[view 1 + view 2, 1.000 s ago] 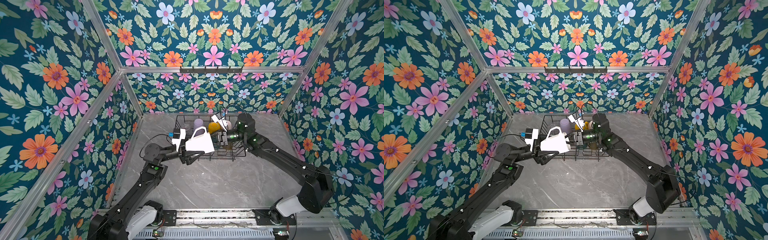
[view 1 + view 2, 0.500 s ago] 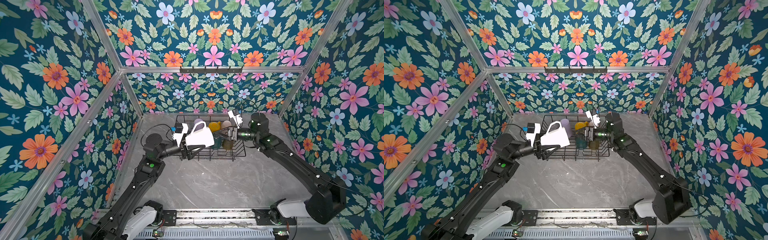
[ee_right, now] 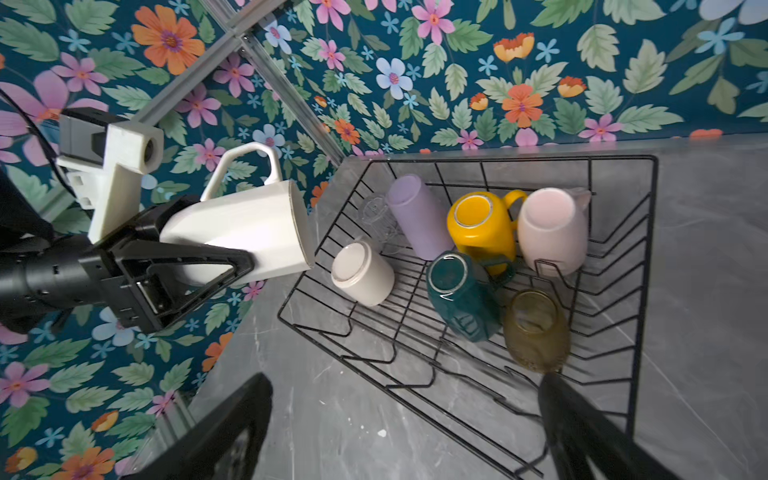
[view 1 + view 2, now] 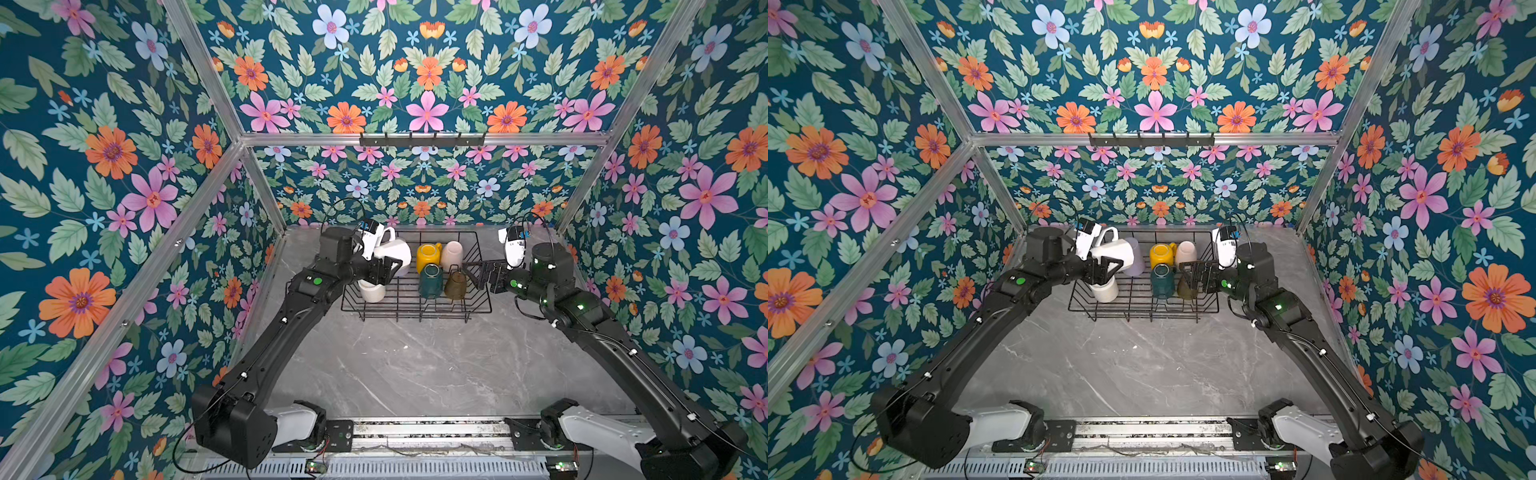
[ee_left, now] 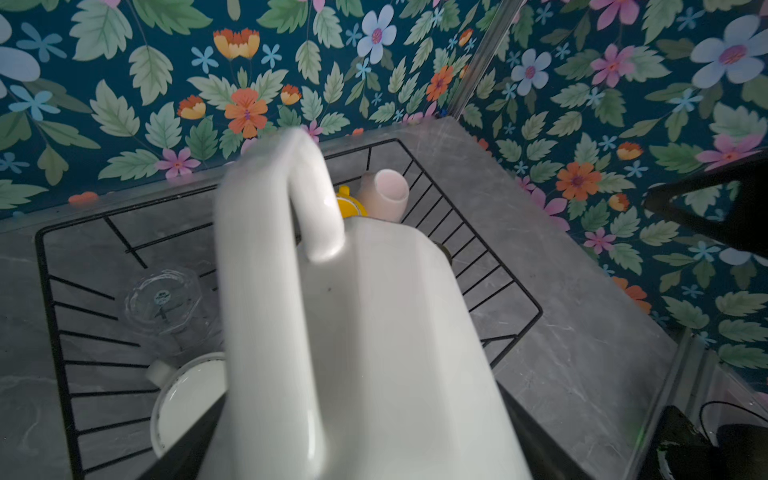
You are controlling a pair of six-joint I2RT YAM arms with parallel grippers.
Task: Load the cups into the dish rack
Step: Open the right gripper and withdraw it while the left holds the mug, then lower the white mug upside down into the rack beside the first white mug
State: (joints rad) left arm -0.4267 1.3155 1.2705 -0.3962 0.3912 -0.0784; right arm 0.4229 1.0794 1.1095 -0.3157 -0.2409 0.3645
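Observation:
My left gripper (image 4: 386, 268) is shut on the white mug (image 4: 392, 253), held on its side with the handle up above the left end of the dish rack (image 4: 415, 309). The mug fills the left wrist view (image 5: 374, 332). In the rack, upside down or leaning, are a small white mug (image 3: 361, 272), a clear glass (image 3: 376, 216), a lilac tumbler (image 3: 415, 216), a yellow mug (image 3: 478, 224), a cream cup (image 3: 550, 230), a dark green mug (image 3: 461, 295) and an olive-amber glass (image 3: 536, 328). My right gripper (image 4: 473, 272) is open and holds nothing, just right of the olive-amber glass (image 4: 456, 284).
The rack stands at the back of the grey marble table (image 4: 415, 365), close to the floral back wall. Upright wire dividers (image 3: 411, 374) line the rack's front half. Floral side walls and metal frame posts (image 4: 266, 199) hem in both arms.
My left arm has carried the white mug down and back, over the rack's left end. My right gripper has let go of the white mug, opened wide and drawn back to the right.

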